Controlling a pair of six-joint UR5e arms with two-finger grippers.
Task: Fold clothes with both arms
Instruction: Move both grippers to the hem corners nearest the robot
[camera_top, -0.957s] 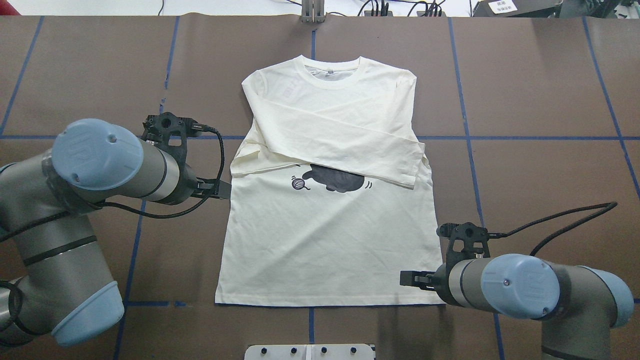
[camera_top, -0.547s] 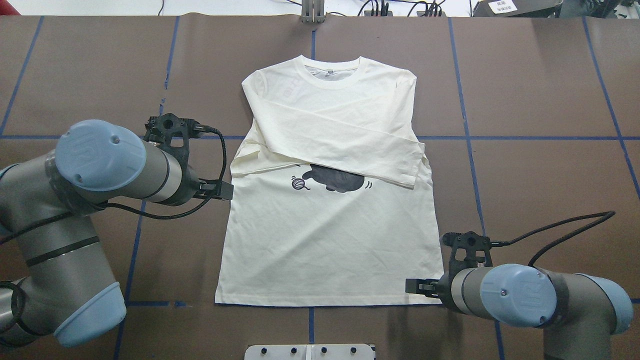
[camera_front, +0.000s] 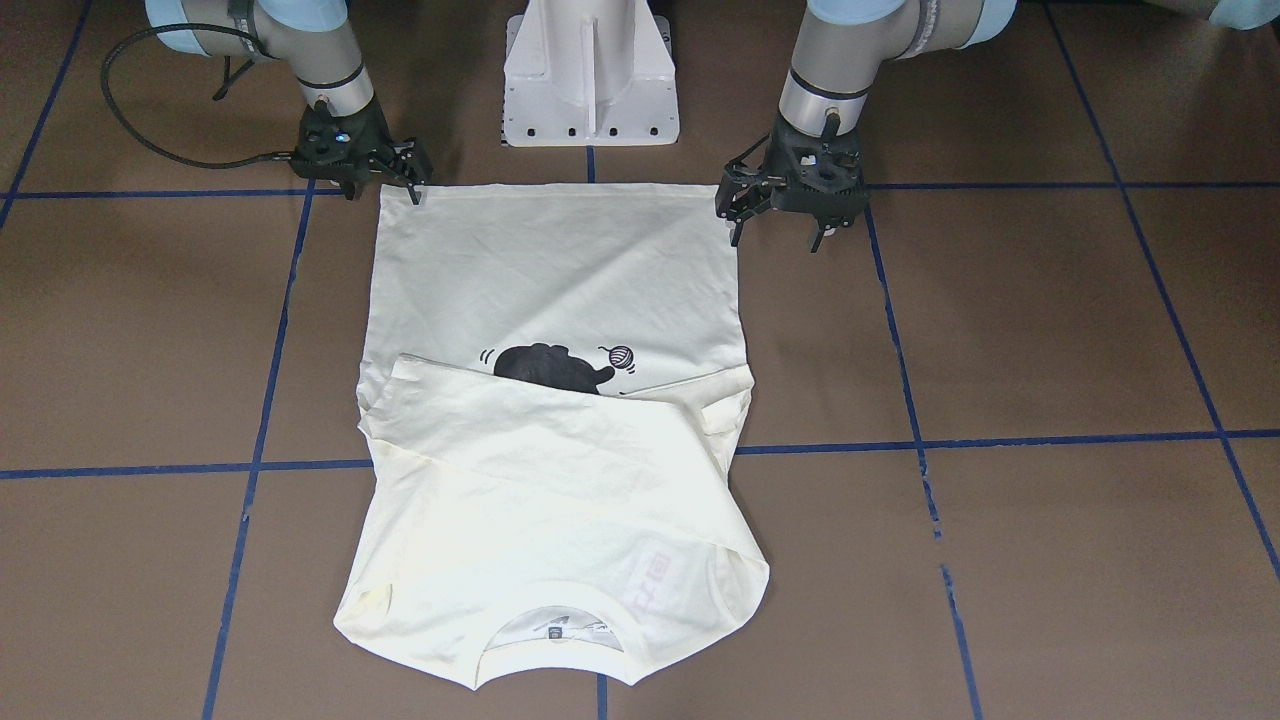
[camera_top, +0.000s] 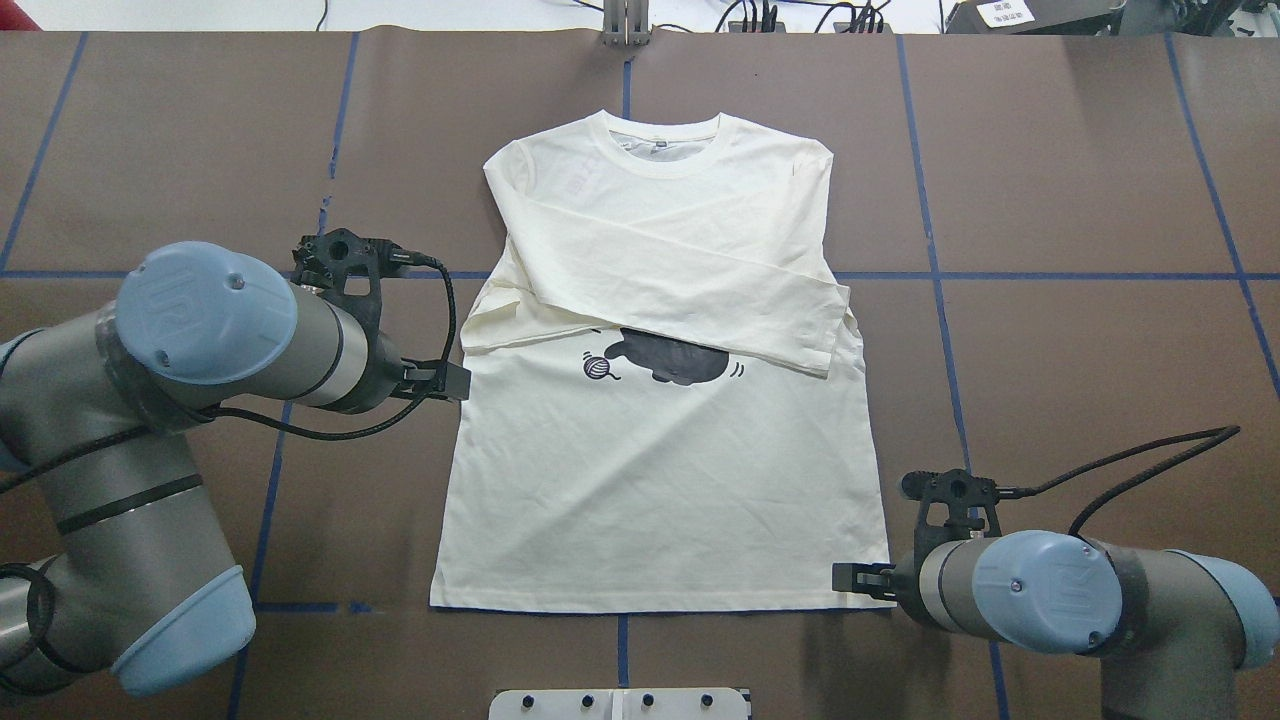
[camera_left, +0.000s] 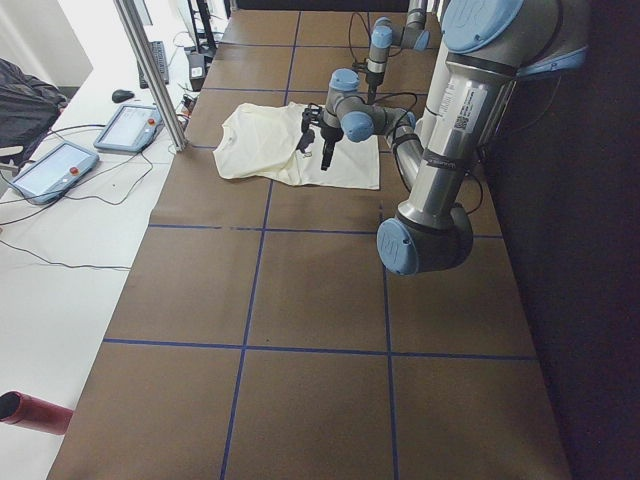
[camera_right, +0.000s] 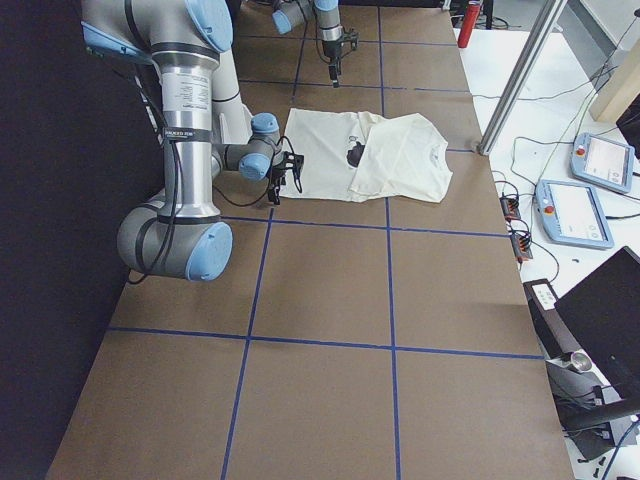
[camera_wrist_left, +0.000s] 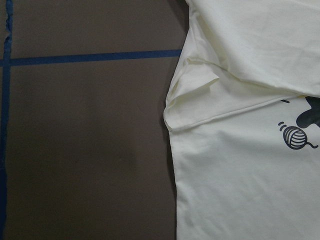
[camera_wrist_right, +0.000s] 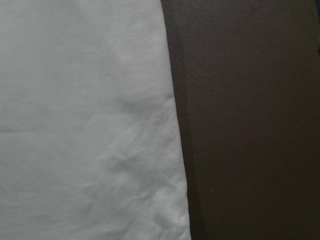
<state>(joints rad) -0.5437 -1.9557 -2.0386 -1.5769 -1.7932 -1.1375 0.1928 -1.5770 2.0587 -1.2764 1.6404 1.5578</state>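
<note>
The cream-white T-shirt (camera_top: 660, 480) lies flat, print side up, collar at the far end. Both sleeves are folded across its chest and half cover the black cat print (camera_top: 668, 360). In the front-facing view my left gripper (camera_front: 775, 225) hangs open above the table just off the shirt's side edge. Its wrist view looks down on that edge, the sleeve fold and the yarn ball (camera_wrist_left: 295, 137). My right gripper (camera_front: 383, 188) is open and low at the near hem corner. The right wrist view shows the shirt's (camera_wrist_right: 85, 125) edge close up.
The brown table cover (camera_top: 1080, 180) carries blue tape lines. The white pedestal base (camera_front: 590, 70) stands just behind the hem. Beyond the table's far edge stand a metal post (camera_left: 150, 70) and tablets (camera_right: 575, 210). Black cables loop off both wrists.
The right arm has pulled back toward the base and reached the near hem corner. The left arm has edged slightly toward the shirt's side. The shirt has not moved.
</note>
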